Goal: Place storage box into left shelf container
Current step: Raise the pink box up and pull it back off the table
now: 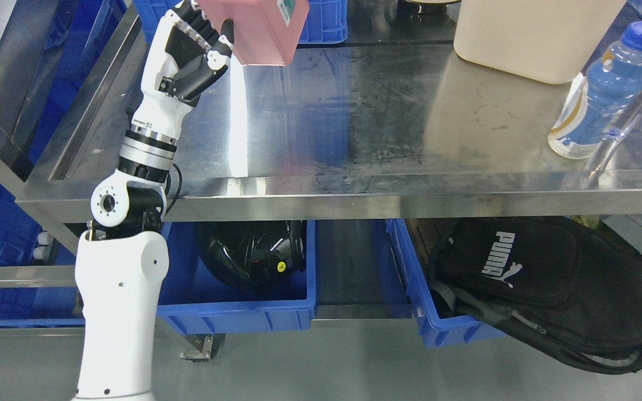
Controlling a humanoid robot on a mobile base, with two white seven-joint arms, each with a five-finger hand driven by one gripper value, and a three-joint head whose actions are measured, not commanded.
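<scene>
My left hand (209, 33) is shut on a pink storage box (259, 28) with a green label. It holds the box tilted above the far left of the steel shelf (310, 122), just in front of a blue container (321, 22) at the top edge. The box's top is cut off by the picture edge. My left arm (117, 267) rises from the lower left across the shelf's front edge. My right hand is not in view.
A cream bin (527, 36) stands at the back right. A blue drink bottle (605, 92) stands at the right. Below the shelf, a blue crate (243, 312) holds a black helmet (251, 253), and another crate (427, 312) holds a black Puma bag (549, 284).
</scene>
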